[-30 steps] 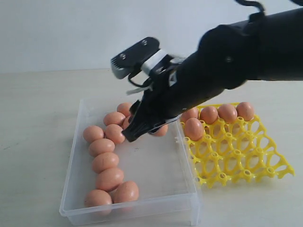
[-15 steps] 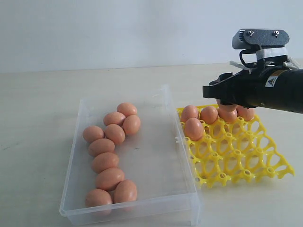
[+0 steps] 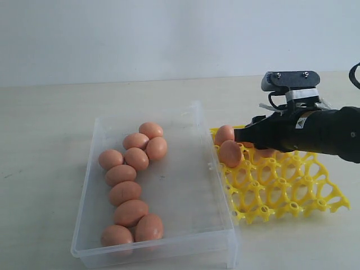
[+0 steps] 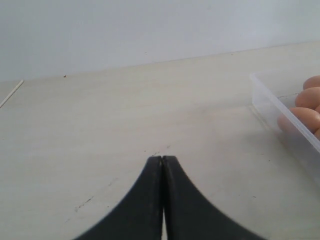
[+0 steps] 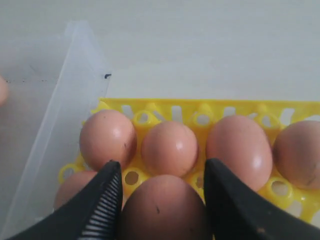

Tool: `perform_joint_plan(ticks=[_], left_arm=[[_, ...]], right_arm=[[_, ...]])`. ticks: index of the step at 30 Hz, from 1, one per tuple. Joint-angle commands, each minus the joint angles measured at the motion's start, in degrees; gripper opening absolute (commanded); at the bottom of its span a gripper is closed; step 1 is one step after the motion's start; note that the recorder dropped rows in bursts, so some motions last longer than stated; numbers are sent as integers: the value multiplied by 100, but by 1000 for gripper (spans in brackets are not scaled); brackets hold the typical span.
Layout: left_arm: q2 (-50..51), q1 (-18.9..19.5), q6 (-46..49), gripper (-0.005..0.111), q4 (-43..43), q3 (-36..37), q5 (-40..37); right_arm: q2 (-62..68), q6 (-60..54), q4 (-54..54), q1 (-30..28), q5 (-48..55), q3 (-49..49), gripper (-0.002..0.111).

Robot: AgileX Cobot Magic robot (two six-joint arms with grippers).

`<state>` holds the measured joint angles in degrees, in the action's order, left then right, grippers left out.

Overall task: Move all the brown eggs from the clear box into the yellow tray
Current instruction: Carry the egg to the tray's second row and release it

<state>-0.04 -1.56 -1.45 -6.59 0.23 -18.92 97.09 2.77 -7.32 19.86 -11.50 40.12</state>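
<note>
While the clear box [image 3: 185, 191] fills the lower left of the exterior view, ten brown eggs [image 3: 125, 193] strung down its left side, the yellow tray [image 3: 281, 191] lies just beside it on the right. Over the tray's upper-left cups, the right gripper [image 5: 162, 167] clamps the held egg [image 5: 162, 210]. The left gripper [image 4: 162, 160] is pressed closed on nothing over the table [image 4: 100, 125].
</note>
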Motion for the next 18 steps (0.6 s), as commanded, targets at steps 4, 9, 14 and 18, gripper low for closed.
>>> perform_joint_plan(ticks=[4,9,14,18], left_arm=[[4,-8,-35,0,-8,-23,83],[4,-8,-35,0,-8,-23,83],[4,-8,-35,0,-8,-23,83],[4,-8,-35,0,-8,-23,83]], right_arm=[[201,-19,-67,-27,-418,-21,0],[315,-19,-67,-27,-491,-21,0],[376,-19,-57,-27,-263,218,0],[376,-19,-46,-27,-47,434,0]])
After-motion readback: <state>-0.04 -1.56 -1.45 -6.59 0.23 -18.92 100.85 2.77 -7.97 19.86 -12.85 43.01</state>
